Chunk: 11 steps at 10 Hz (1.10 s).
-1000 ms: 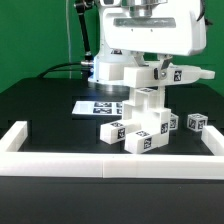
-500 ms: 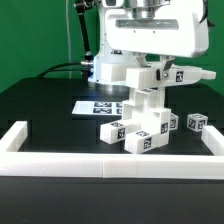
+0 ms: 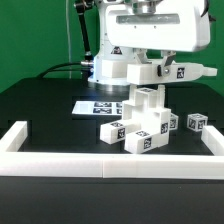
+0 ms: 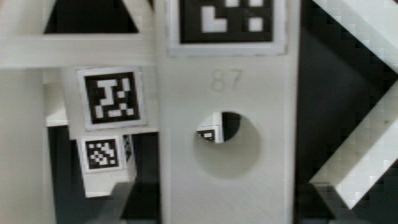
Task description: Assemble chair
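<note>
My gripper (image 3: 150, 68) hangs over the middle of the table, shut on a white chair bar (image 3: 176, 71) that lies level and sticks out toward the exterior view's right. In the wrist view the bar (image 4: 228, 110) fills the gap between my dark fingers (image 4: 139, 200); it shows a marker tag and a round hole (image 4: 217, 127). Just beneath the held bar, with a small gap, stands a blocky stack of white chair pieces (image 3: 146, 118) with tags. A low tagged block (image 3: 112, 130) lies at the stack's foot.
The marker board (image 3: 98, 106) lies flat behind the stack toward the exterior view's left. A small tagged white block (image 3: 195, 122) sits on the exterior view's right. A long low white border rail (image 3: 110, 165) runs along the front and up both sides.
The held bar has barely moved and is still level. The stack and loose blocks have not moved.
</note>
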Each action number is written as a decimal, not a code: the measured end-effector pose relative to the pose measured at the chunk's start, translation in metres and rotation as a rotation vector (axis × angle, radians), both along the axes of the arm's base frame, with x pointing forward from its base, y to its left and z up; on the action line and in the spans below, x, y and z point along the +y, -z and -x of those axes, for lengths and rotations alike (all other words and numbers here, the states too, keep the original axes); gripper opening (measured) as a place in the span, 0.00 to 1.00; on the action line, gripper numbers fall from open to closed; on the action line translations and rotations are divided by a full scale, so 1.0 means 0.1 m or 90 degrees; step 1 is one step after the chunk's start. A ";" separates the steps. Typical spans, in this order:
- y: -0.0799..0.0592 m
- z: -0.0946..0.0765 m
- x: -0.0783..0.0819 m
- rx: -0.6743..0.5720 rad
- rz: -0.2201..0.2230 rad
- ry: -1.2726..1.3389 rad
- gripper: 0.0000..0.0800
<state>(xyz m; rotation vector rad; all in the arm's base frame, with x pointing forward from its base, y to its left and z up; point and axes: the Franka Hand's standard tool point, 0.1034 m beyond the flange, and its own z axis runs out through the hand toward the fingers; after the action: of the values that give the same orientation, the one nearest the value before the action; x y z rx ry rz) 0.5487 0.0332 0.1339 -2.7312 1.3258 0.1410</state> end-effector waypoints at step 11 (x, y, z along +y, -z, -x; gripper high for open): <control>0.08 0.03 0.02 0.005 0.003 -0.010 0.36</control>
<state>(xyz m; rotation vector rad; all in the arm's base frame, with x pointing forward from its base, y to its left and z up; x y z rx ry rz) 0.5452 0.0353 0.1263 -2.7478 1.3094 0.1508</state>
